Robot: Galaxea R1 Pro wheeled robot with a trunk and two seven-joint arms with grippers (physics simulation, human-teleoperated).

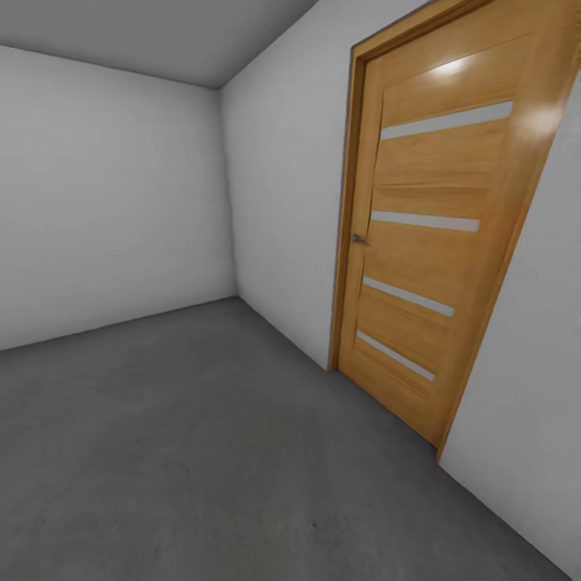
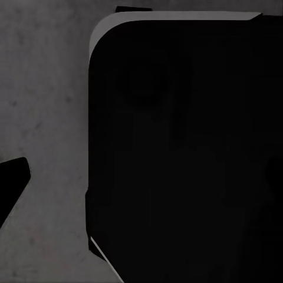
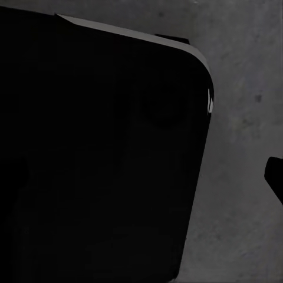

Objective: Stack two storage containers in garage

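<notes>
Claw state I could not tell on either arm. Through the left wrist camera I had a broad black rounded body with a pale edge, part of my own machine as far as I could judge, and one black tip poking in over dark grey mottled concrete floor; whether that tip was a finger of the left claw I could not say. The right wrist camera gave me the same kind of black rounded bulk, a small black tip at the frame's edge, and more of the speckled grey concrete beside it.

From the head camera I looked across that grey concrete floor into a bare corner of plain white-grey walls under a grey ceiling. On my right, set in the wall, stood an orange wooden door with four narrow pale horizontal strips and a small dark handle, shut in its frame. None of my three views gave me the orange-red bins.
</notes>
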